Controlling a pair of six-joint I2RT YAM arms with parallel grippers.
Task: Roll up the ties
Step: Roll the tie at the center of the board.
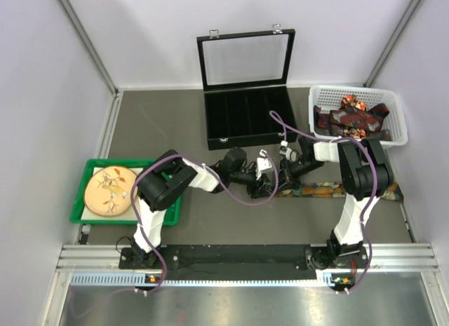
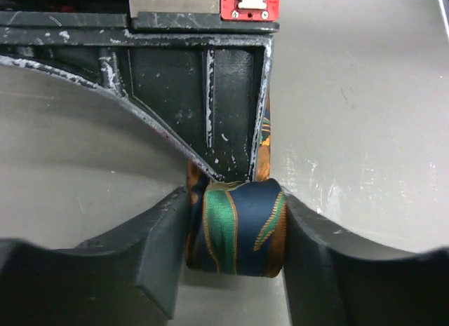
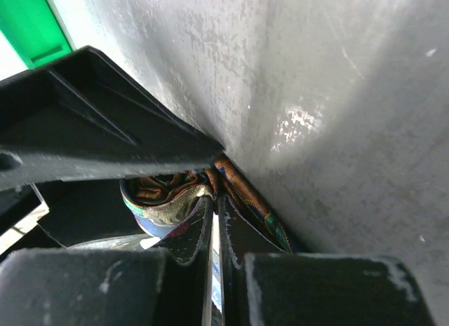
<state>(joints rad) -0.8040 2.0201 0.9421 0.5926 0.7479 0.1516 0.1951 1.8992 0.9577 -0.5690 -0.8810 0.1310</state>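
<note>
Well, your left gripper (image 2: 235,236) is closed on the tie (image 2: 242,228). Its two fingers (image 2: 140,270) press the rolled end from both sides, low in the middle of the left wrist view. From above, that roll sits at the centre of the frame where the arms meet. The unrolled tail (image 1: 333,191) runs flat along the table (image 1: 210,224) toward the right edge, passing under the right arm. Your right gripper (image 3: 214,210) has its jaws pressed together at the roll's core. I cannot tell whether a layer of fabric is pinched between them.

You should expect the tie to be light, soft and slippery, so the roll will likely spring loose if nothing squeezes it. Hold it across the outer wrap, on opposite sides as now, and keep the tail straight so the layers stack evenly.

By count:
- One tie is on the table.
- A tangled heap of ties (image 1: 351,110) lies in the one basket (image 1: 398,114) at upper right, too knotted to number.
- One case (image 1: 242,139) stands at top centre with its lid up.
- One green tray (image 1: 78,193) is at the left.
</note>
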